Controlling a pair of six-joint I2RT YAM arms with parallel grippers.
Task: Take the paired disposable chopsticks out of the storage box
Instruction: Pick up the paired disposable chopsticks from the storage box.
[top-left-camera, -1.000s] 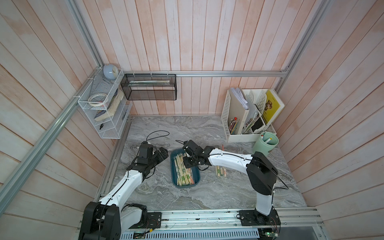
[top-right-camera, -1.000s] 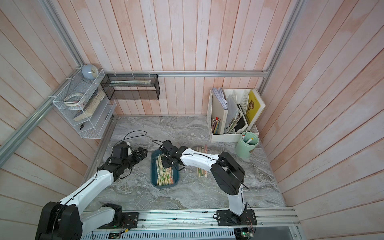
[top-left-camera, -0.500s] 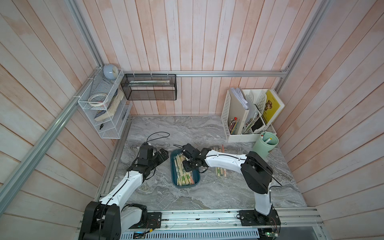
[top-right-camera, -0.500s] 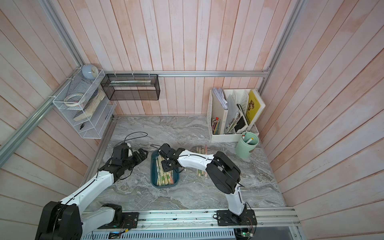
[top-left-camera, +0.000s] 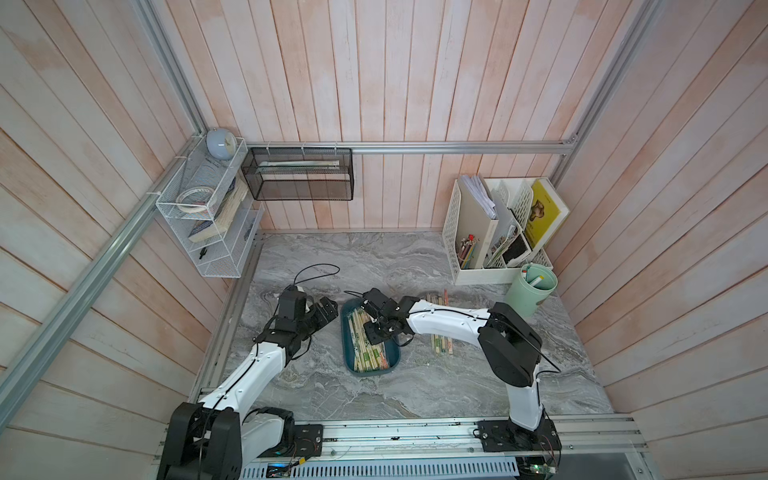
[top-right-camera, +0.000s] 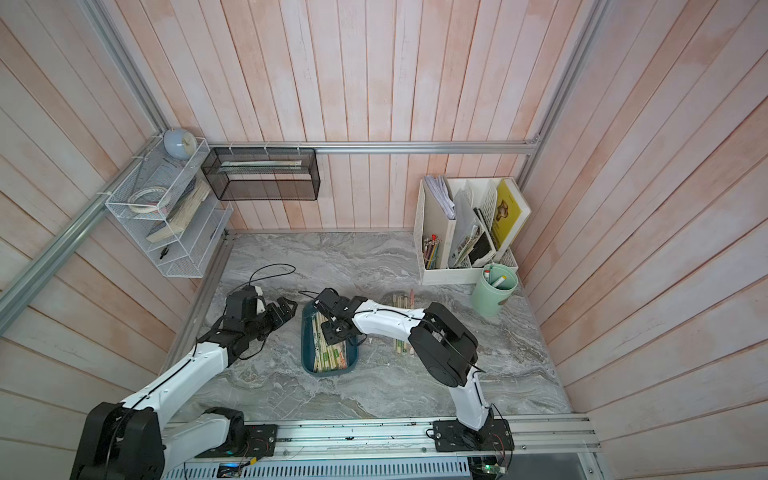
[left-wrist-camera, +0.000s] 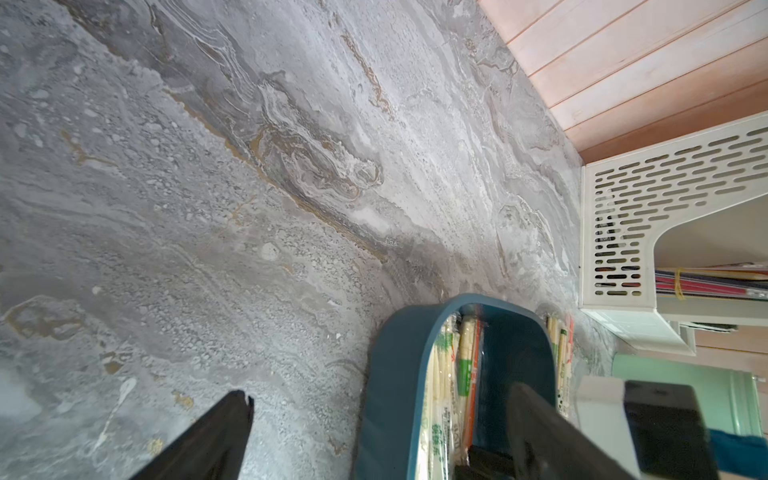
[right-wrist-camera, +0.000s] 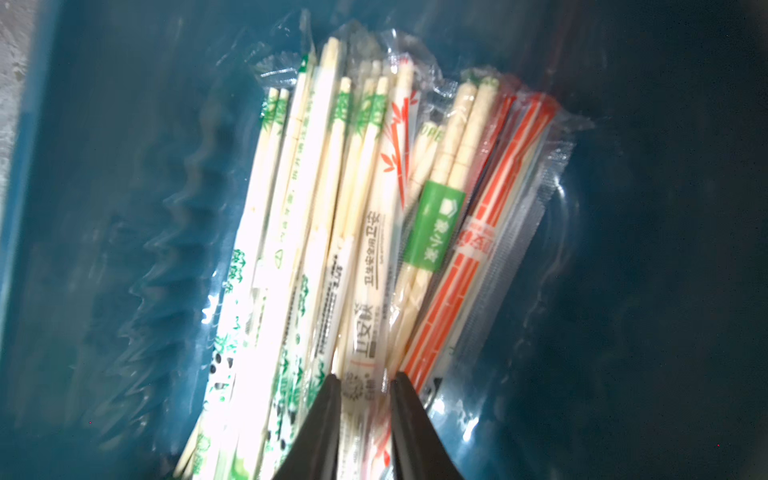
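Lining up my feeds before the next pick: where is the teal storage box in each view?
Both top views: the storage box sits just below mid-picture.
Left wrist: its rounded end, with the white organiser beyond.
Right wrist: its dark floor fills the frame.
Shared landmark: the sleeved chopsticks lying in it, visible in all four.

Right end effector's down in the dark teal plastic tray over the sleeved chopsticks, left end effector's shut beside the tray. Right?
Not quite: the left end effector is open, its jaws wide apart, as the left wrist view shows. The rest stands: it sits beside the shallow dark teal plastic tray, and the right end effector is down in it over the clear-sleeved bamboo chopstick pairs.
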